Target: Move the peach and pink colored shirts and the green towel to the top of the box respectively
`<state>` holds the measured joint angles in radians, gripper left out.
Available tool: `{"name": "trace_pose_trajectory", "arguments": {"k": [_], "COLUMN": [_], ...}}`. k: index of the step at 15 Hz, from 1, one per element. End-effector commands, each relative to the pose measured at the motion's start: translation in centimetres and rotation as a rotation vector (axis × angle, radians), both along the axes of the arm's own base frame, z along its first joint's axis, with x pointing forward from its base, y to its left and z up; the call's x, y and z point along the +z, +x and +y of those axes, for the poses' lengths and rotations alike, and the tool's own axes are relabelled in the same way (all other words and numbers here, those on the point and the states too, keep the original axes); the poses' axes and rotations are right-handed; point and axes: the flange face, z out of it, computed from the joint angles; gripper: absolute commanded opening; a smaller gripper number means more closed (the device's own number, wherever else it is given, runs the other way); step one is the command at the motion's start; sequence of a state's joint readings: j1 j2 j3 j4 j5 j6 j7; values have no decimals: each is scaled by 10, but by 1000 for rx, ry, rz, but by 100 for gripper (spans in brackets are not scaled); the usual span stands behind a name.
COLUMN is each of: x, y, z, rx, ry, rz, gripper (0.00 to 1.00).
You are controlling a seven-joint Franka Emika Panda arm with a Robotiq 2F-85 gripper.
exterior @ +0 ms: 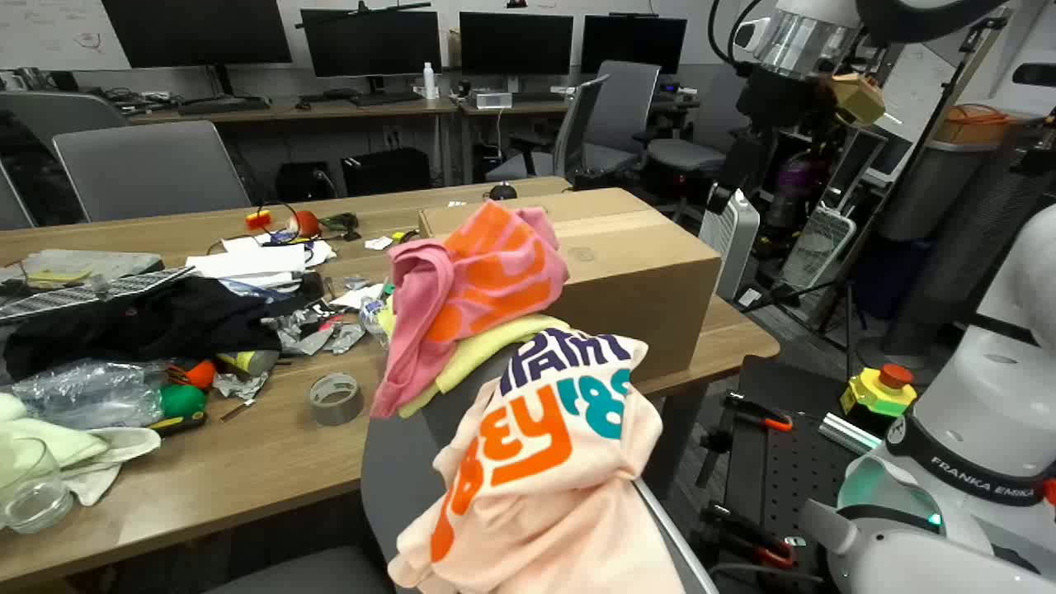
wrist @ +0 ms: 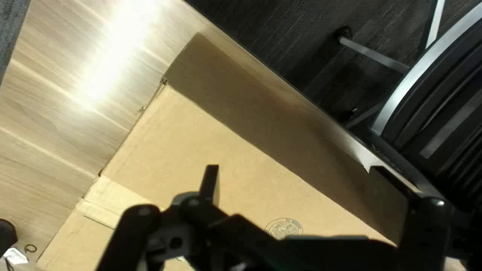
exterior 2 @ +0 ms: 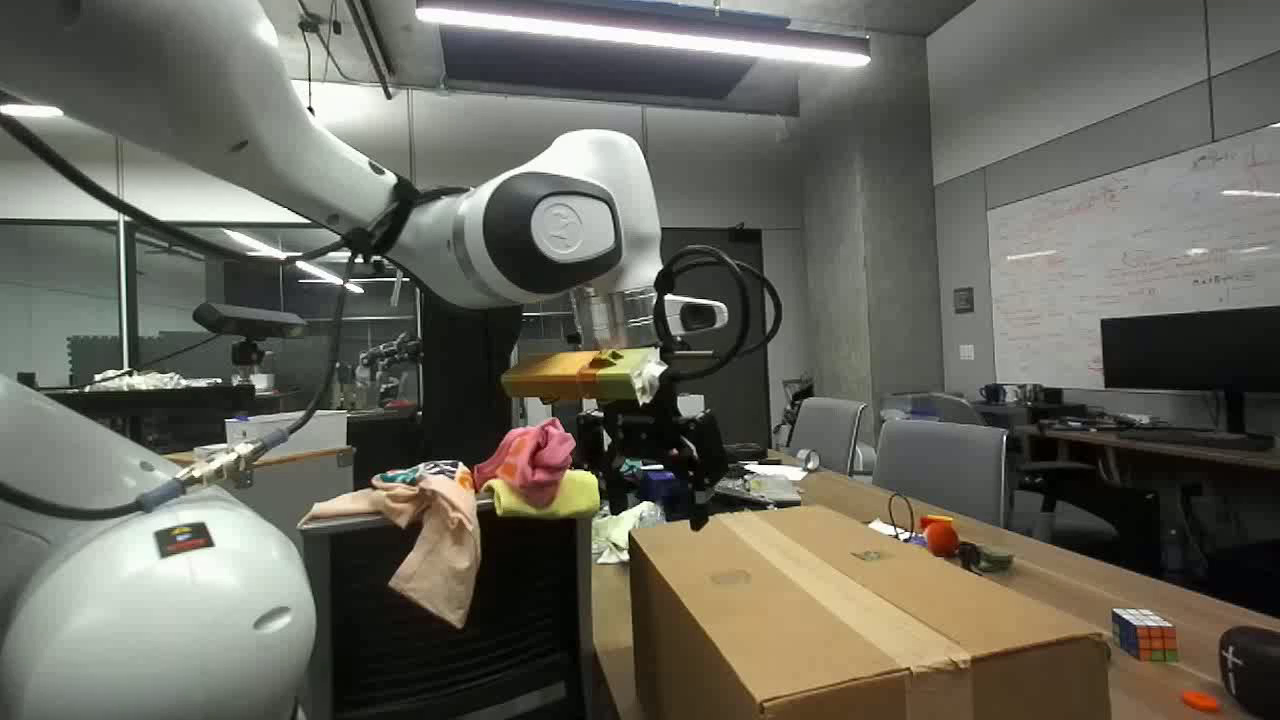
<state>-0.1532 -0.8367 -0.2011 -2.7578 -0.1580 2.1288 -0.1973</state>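
A white arm (exterior 2: 480, 235) bends over a wooden table (exterior: 280, 462), its gripper (wrist: 299, 184) above a cardboard box (exterior: 660, 235), the 2 fingers spread wide, with the box's top showing in the gap between them. From where I stand, the cloth goods hang near the box: 3 pieces on the back of a chair (exterior 2: 450, 620) at the table's edge. The peach shirt (exterior: 569, 503), lettered in orange, teal and navy, drapes down from the chair back. Just beside it, the pink shirt (exterior: 487, 280), printed in orange, sits bunched on top of the yellow-green towel (exterior 2: 575, 497). A round stamp (wrist: 284, 227) marks the box's top. Clutter is spread along the table, including a roll of tape (exterior: 336, 400), papers (exterior: 247, 262), a black cloth (exterior: 148, 326) and a glass (exterior: 37, 499) near the edge. In an exterior view, a puzzle cube (exterior 2: 1144, 635) rests on the table near the box. In the background, 4 monitors (exterior: 516, 45) stand dark in a row. A red-topped stop button (exterior: 879, 388) sits close to the arm's base.
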Motion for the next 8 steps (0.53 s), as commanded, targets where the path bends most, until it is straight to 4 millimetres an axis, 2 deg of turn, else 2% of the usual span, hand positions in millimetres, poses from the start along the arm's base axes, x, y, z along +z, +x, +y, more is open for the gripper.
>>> {"name": "trace_pose_trajectory", "arguments": {"k": [1, 8], "x": [2, 7], "y": [0, 5], "z": [0, 4], "rx": [0, 25], "ry": [0, -18], "rz": [-2, -2], "gripper": [100, 100]}}
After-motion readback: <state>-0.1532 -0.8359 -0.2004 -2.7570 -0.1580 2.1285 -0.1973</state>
